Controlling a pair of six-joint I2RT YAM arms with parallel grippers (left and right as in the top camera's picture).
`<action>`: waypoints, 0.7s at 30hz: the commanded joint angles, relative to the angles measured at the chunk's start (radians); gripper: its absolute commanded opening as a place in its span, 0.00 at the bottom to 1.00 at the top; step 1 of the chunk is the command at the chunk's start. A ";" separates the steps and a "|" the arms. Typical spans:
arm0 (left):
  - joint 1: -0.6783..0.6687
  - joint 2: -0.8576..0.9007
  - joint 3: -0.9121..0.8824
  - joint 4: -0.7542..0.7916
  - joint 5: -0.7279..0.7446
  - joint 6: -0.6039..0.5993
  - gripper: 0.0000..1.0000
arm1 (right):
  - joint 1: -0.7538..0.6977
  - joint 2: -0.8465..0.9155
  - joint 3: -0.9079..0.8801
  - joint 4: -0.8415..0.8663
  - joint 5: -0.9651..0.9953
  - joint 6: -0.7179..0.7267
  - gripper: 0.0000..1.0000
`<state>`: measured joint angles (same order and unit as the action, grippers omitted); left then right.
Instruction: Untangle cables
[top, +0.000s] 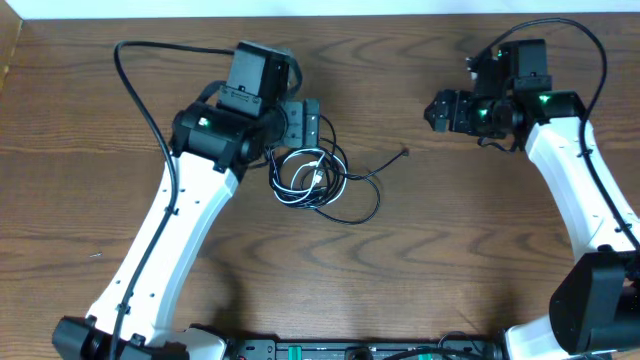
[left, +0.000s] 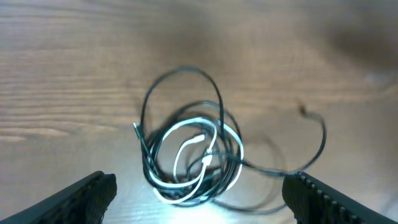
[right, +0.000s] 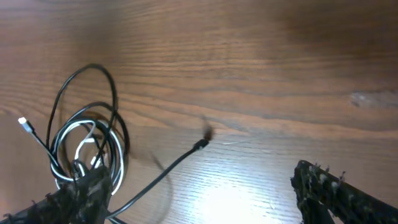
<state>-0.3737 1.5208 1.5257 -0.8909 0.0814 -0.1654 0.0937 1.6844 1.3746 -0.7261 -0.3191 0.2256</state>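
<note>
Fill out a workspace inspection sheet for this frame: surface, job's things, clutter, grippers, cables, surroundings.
Surface: brown wood-grain table, carrying only the cords.
Job's things: thin black cord and thin white cord coiled together in one bundle; one black plug end trails out to the side.
Clutter: nothing seen.
Grippers: left gripper close to the bundle, jaws open, holding nothing; right gripper well away from the bundle, jaws open, empty.
Cables: thick black arm cables loop off both arms, apart from the bundle.
Surroundings: pale strip past the far table edge; dark hardware at the near edge.
</note>
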 joint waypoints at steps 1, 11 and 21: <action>-0.005 0.038 -0.031 -0.006 0.157 0.190 0.91 | 0.015 0.003 0.018 0.005 -0.008 -0.034 0.90; -0.005 0.227 -0.049 -0.036 0.267 0.421 0.82 | 0.017 0.003 0.018 0.000 -0.009 -0.049 0.91; -0.004 0.396 -0.049 -0.032 0.266 0.708 0.81 | 0.017 0.003 0.018 -0.008 -0.008 -0.049 0.91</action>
<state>-0.3775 1.8816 1.4830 -0.9195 0.3355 0.3897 0.1051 1.6844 1.3746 -0.7296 -0.3214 0.1932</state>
